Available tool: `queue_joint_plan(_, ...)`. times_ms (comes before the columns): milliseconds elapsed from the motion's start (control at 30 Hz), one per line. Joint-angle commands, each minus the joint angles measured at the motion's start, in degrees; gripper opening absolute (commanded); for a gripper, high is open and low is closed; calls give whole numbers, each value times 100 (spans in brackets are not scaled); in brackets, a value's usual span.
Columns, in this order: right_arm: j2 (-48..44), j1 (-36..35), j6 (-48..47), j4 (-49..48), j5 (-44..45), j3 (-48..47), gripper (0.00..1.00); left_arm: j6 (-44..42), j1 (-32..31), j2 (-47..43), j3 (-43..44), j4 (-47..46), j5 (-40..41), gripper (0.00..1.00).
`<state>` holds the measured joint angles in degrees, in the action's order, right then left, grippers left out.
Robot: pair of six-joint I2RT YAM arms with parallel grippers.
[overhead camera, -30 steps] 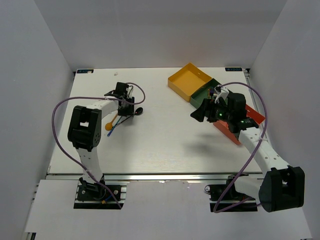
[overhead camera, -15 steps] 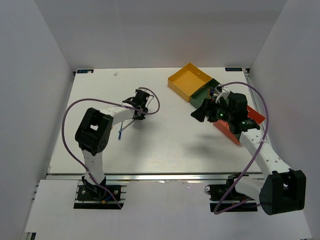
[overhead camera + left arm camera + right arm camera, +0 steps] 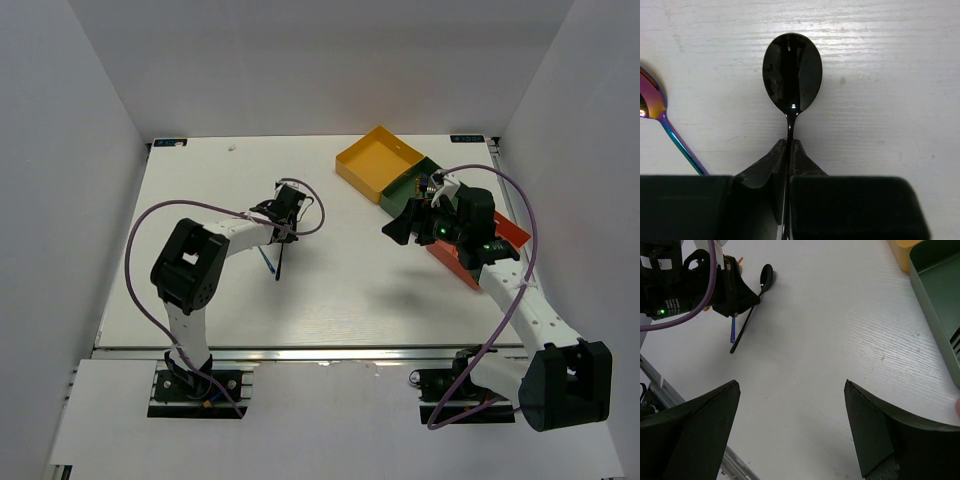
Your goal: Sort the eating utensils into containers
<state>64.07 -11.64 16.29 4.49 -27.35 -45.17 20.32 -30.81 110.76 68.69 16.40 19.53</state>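
I have the dark spoon (image 3: pixel 792 70) pinched by its neck between the left fingers (image 3: pixel 767 167), which are closed down to a sliver with only the thin handle between the pads. The bowl sticks out straight ahead of the tips, and the rest of the handle runs back under the wrist. I cannot tell whether the bowl rests on the bench (image 3: pixel 340 290) or sits just off it. An iridescent spoon (image 3: pixel 651 102) lies just beside the grip, on the side away from the green tray (image 3: pixel 405 190), with its blue handle slanting in under the finger. That whole cluster sits well apart from the green tray, and a broad stretch of white bench lies between them. The green tray stands between the yellow tray (image 3: pixel 380 160) and the red-orange tray (image 3: pixel 510 232), touching both, and the row runs along the bench's far corner. My right fingers (image 3: pixel 695 425) are spread wide and hold nothing. They hover over the bench just beside the green tray's near wall, which runs along the edge of the right wrist view. Something dark and pronged shows inside that tray, too cropped to name.
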Motion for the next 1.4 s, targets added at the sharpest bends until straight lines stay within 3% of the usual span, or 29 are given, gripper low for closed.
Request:
queue_joint_plan(0, -149, 13, -65, -186, 28, 8, 89, 227, -92, 16, -321, 592, -748, 0)
queue_joint_plan(400, -176, 21, 14, -291, 230, 69, 89, 1114, -154, -1029, 31, 417, -1680, 0)
queue_joint_plan(667, -668, 74, 154, -116, 881, 78, 90, 887, -198, -1443, 636, -163, -1830, 0)
queue_joint_plan(800, -948, 127, 488, 43, 1363, 87, 89, 746, -198, -962, 1636, -532, -2144, 0)
queue_joint_plan(900, -1159, 144, 585, 236, 1705, 61, 89, 325, -198, -4, 3060, -638, -2690, 0)
queue_joint_plan(1100, -1424, 162, 603, 526, 1742, 8, 89, 121, -162, 1894, 5740, -1130, -2533, 0)
queue_joint_plan(1167, -1459, 171, 620, 518, 1612, 113, 89, 262, -162, 2386, 6400, -1691, -2481, 0)
queue_joint_plan(1367, -1582, 162, 647, 509, 1312, 280, 89, 658, -162, 2784, 6315, -3906, -2041, 0)
